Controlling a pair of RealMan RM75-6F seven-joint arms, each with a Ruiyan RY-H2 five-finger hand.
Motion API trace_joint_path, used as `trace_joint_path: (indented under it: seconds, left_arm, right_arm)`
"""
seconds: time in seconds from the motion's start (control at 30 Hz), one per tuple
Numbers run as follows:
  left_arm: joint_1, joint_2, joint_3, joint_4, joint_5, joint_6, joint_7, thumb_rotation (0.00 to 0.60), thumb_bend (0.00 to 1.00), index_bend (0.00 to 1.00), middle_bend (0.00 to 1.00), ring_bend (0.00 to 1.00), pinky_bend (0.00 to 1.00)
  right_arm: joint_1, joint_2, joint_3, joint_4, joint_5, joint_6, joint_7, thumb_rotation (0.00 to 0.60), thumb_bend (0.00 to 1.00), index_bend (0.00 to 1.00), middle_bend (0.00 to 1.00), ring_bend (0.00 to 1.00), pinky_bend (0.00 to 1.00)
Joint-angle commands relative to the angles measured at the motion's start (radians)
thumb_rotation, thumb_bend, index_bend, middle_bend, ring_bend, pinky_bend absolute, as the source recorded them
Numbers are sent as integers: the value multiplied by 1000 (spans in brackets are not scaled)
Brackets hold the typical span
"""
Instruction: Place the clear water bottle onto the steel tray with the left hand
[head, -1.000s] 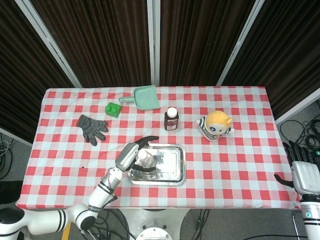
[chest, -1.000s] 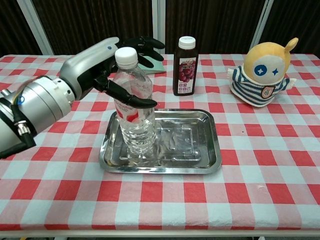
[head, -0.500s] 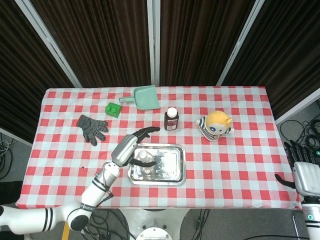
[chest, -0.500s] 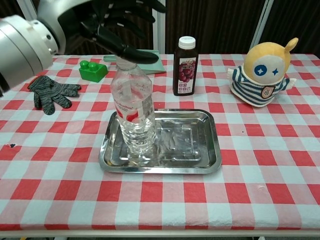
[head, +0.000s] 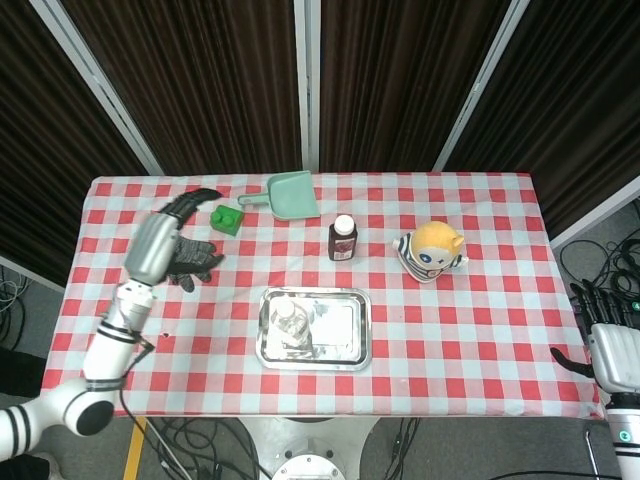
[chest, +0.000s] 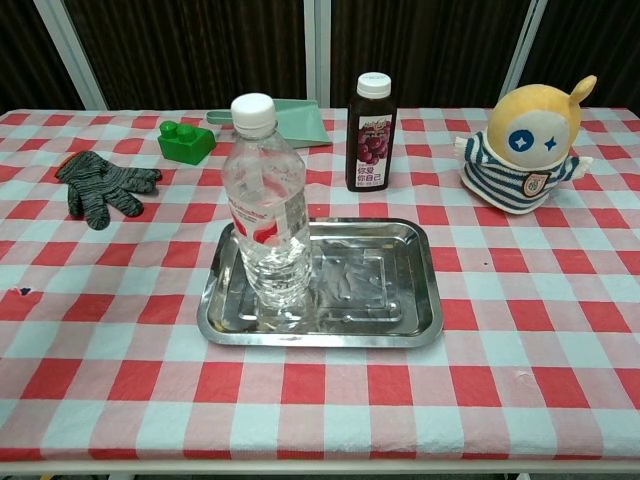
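Observation:
The clear water bottle (chest: 266, 211) with a white cap and red label stands upright on the left part of the steel tray (chest: 390, 290); from the head it shows as (head: 288, 324) on the tray (head: 338, 330). My left hand (head: 165, 238) is raised over the table's left side, above the grey glove, fingers apart and holding nothing, well clear of the bottle. It does not show in the chest view. My right hand (head: 612, 340) hangs off the table's right edge, fingers apart and empty.
A grey knit glove (chest: 100, 186), green block (chest: 186, 140) and mint dustpan (chest: 293, 119) lie at the back left. A dark juice bottle (chest: 371, 131) stands behind the tray. A yellow plush toy (chest: 528, 146) sits at the right.
My left hand has let go of the bottle, lifted and swung away to the left over the glove. The bottle stays upright on the tray.

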Motion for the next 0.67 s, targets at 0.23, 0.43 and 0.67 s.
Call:
trace_joint_path:
  seconds: [0.23, 0.43, 0.67]
  left_arm:
    - [220, 85, 230, 276, 190, 180, 44, 600, 208, 276, 306, 229, 322]
    - [330, 115, 344, 285, 245, 246, 96, 600, 169, 278, 306, 229, 312]
    - [400, 128, 371, 268, 233, 297, 126, 600, 159, 278, 306, 229, 304]
  right_arm:
    - [3, -3, -10, -1, -9, -9, -6, 600, 101, 7, 6, 0, 0]
    - [3, -9, -11, 5, -9, -9, -13, 600, 101, 7, 6, 0, 0]
    - [1, -15, -18, 8, -20, -4, -22, 600, 101, 7, 6, 0, 0]
